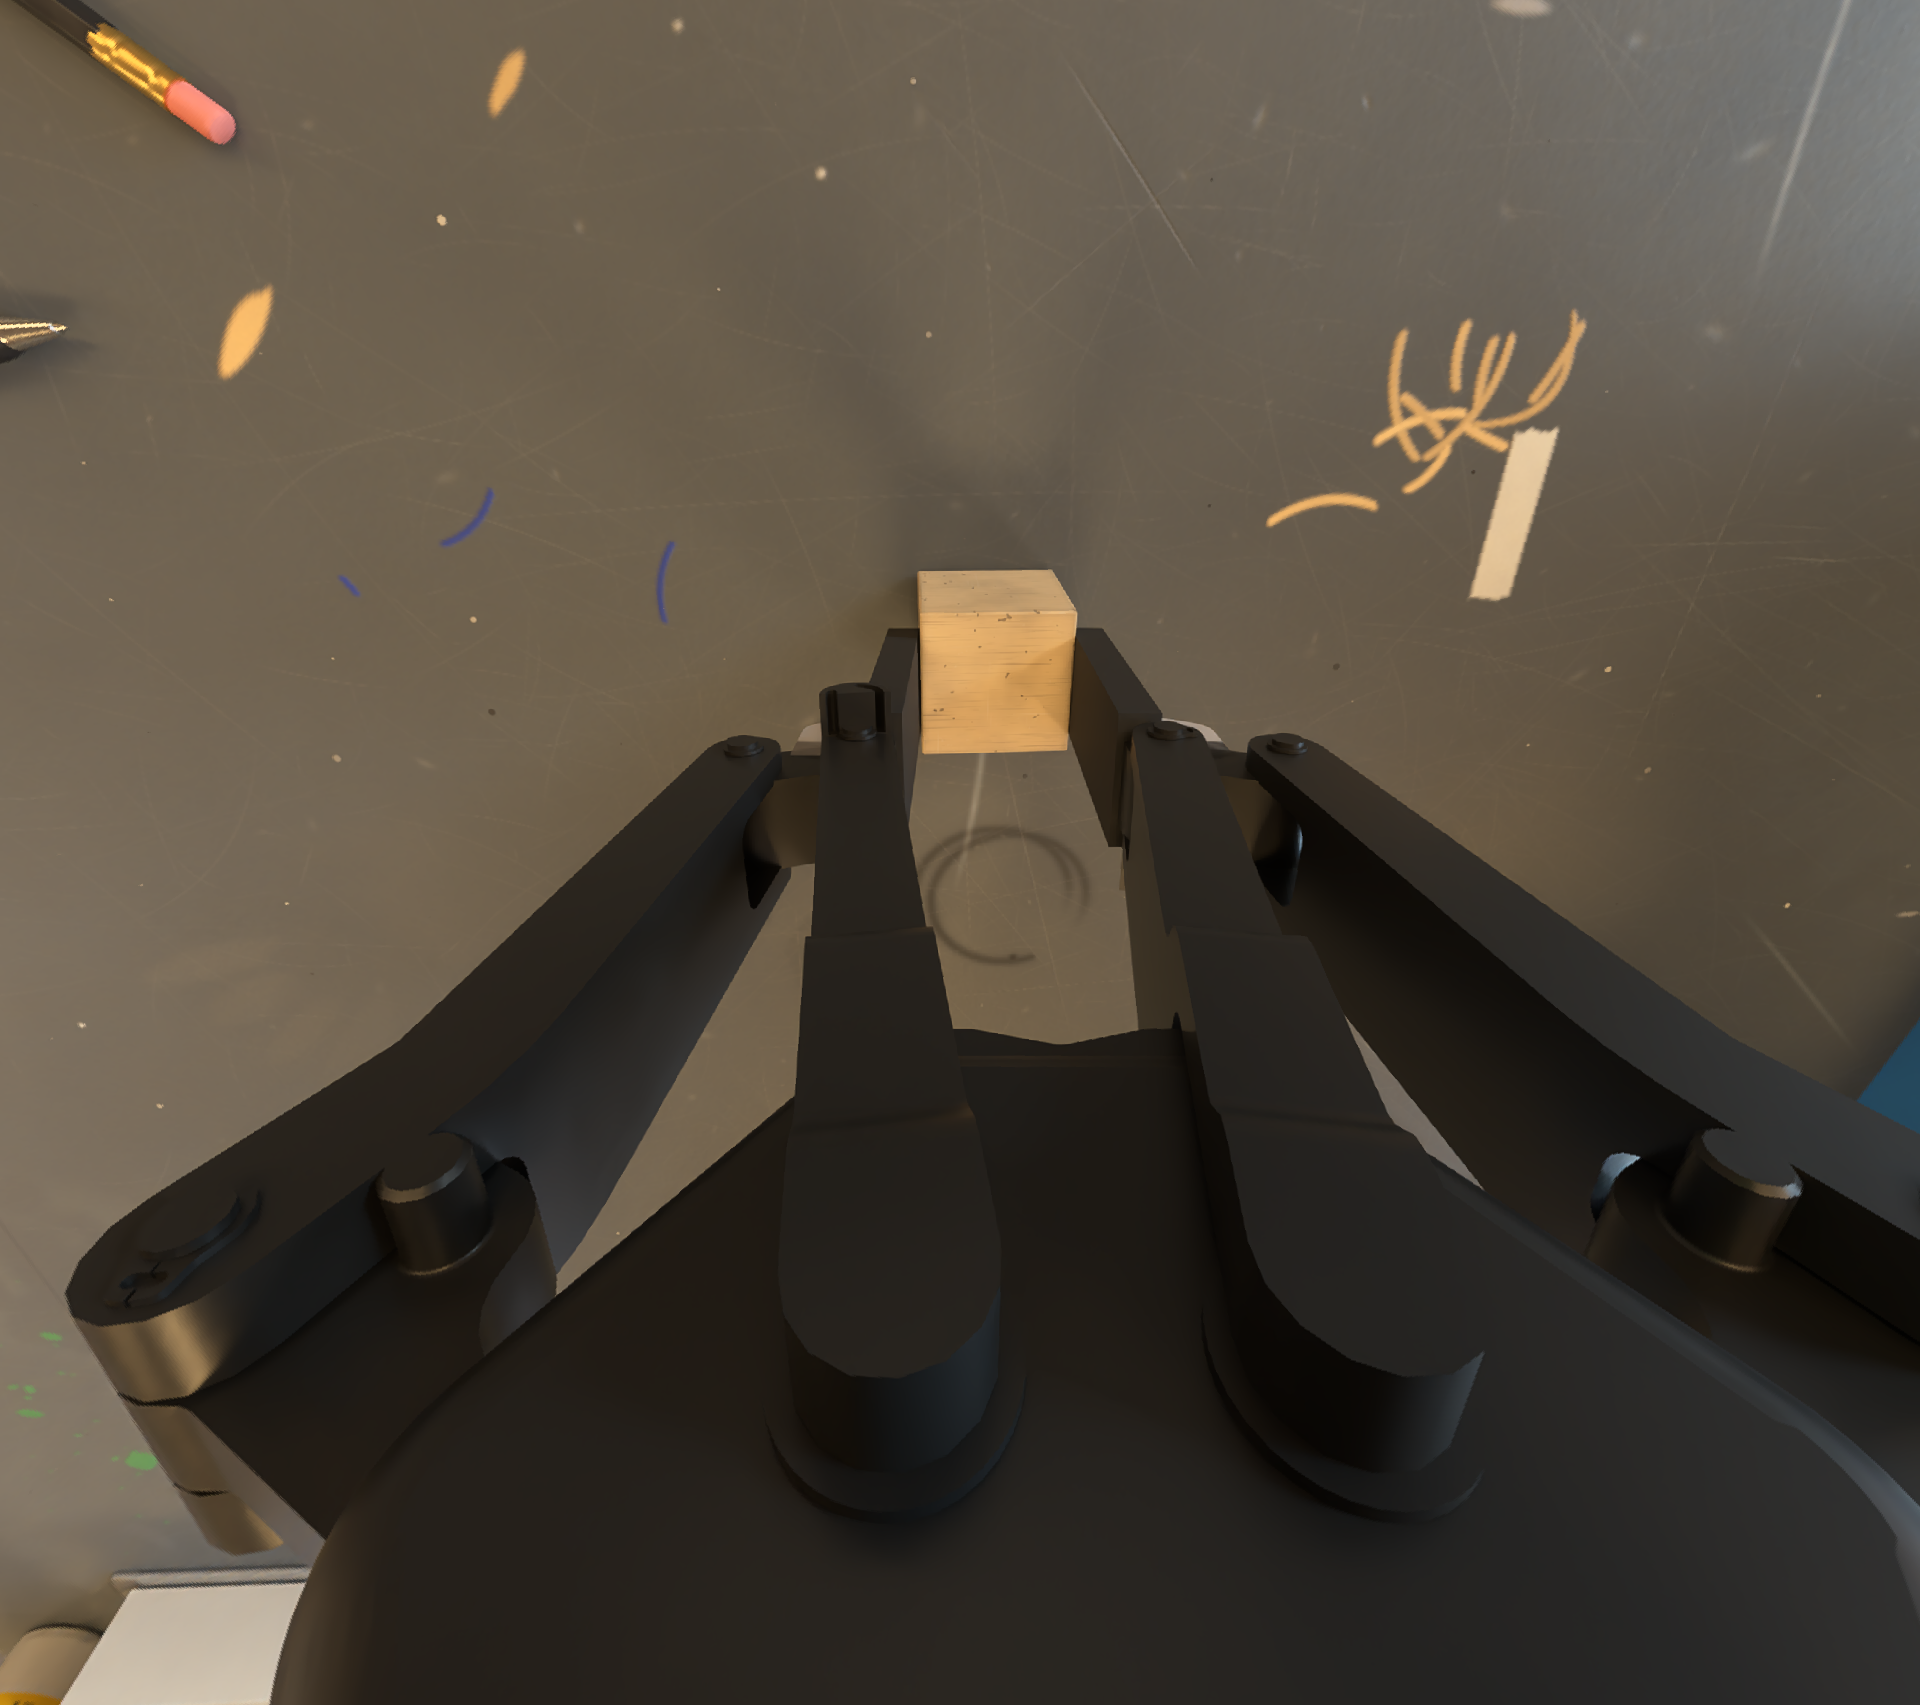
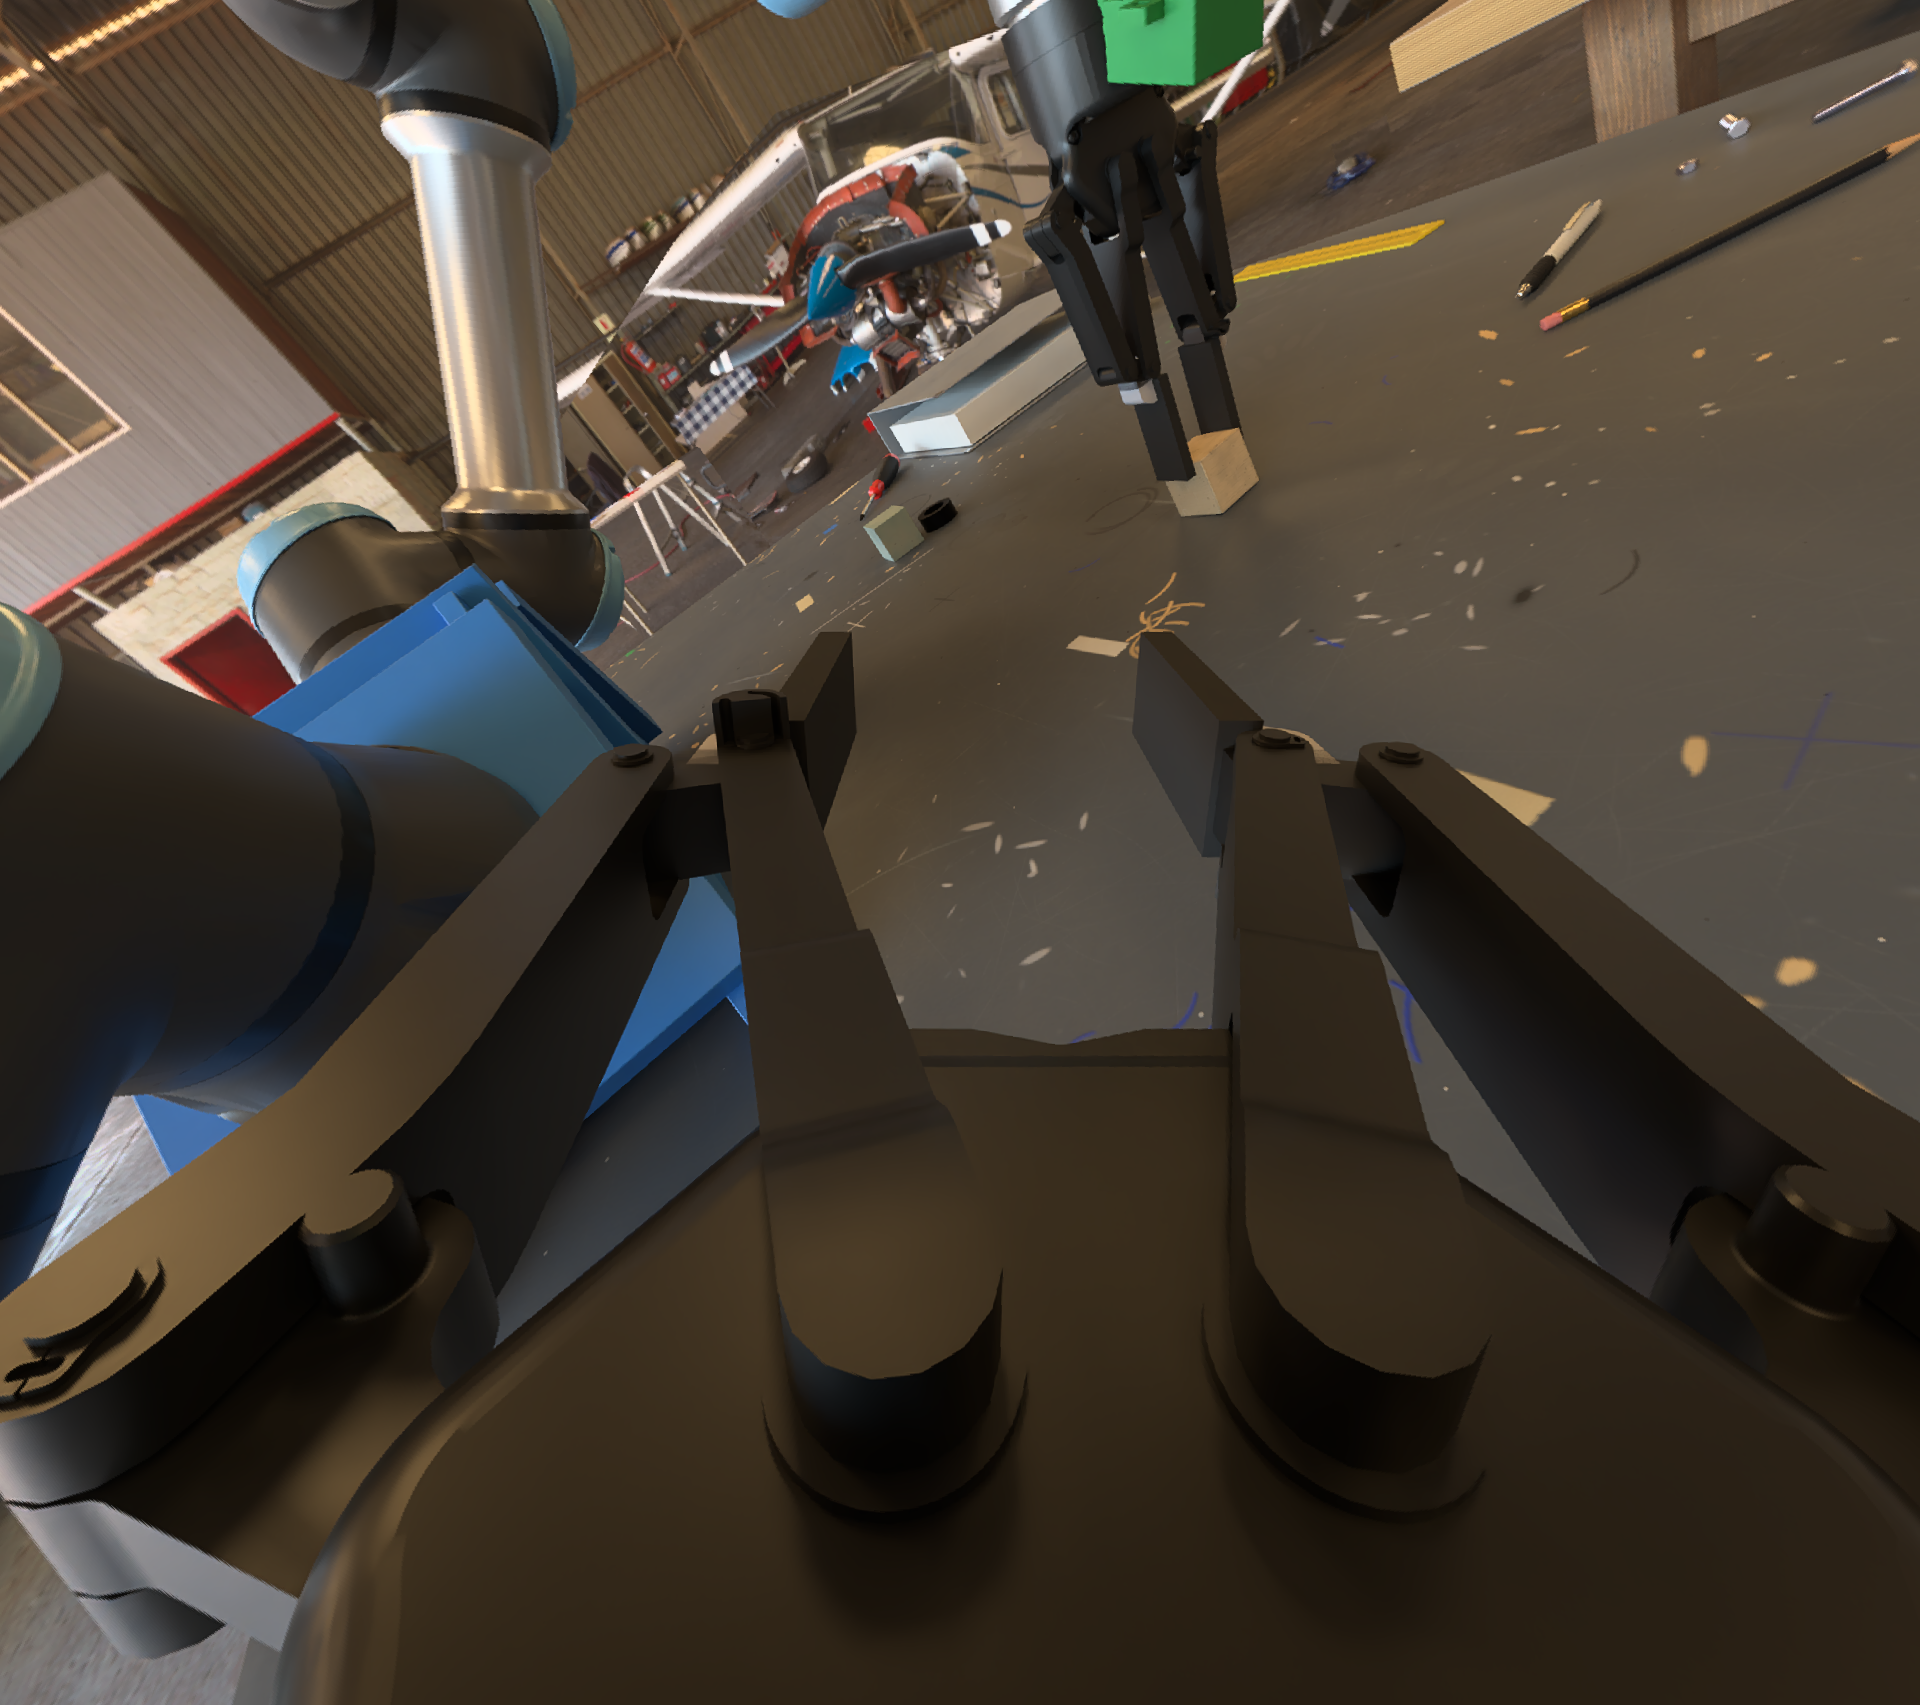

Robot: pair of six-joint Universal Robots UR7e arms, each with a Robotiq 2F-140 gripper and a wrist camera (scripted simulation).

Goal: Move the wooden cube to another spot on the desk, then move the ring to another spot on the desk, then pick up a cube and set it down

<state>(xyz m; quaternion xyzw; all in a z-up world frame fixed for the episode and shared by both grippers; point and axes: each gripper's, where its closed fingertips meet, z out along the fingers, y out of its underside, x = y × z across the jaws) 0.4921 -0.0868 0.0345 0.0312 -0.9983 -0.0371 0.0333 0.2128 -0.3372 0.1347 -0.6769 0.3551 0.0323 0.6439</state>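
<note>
The wooden cube (image 1: 995,663) sits between the fingers of my left gripper (image 1: 997,653), which is shut on it from both sides. In the right wrist view the left gripper (image 2: 1195,450) points steeply down and the cube (image 2: 1224,473) is at or just above the dark desk (image 2: 1455,720); I cannot tell which. A small black ring (image 2: 938,515) lies beside a grey-green cube (image 2: 894,533) farther off on the desk. My right gripper (image 2: 997,679) is open and empty, low over the desk, well apart from them.
A pencil (image 1: 156,76) and a pen tip (image 1: 31,330) lie left of the left gripper. The right wrist view shows the pencil (image 2: 1725,232), a marker (image 2: 1558,247), a red-handled screwdriver (image 2: 881,483), a flat white-grey box (image 2: 977,398) and a blue box (image 2: 468,720).
</note>
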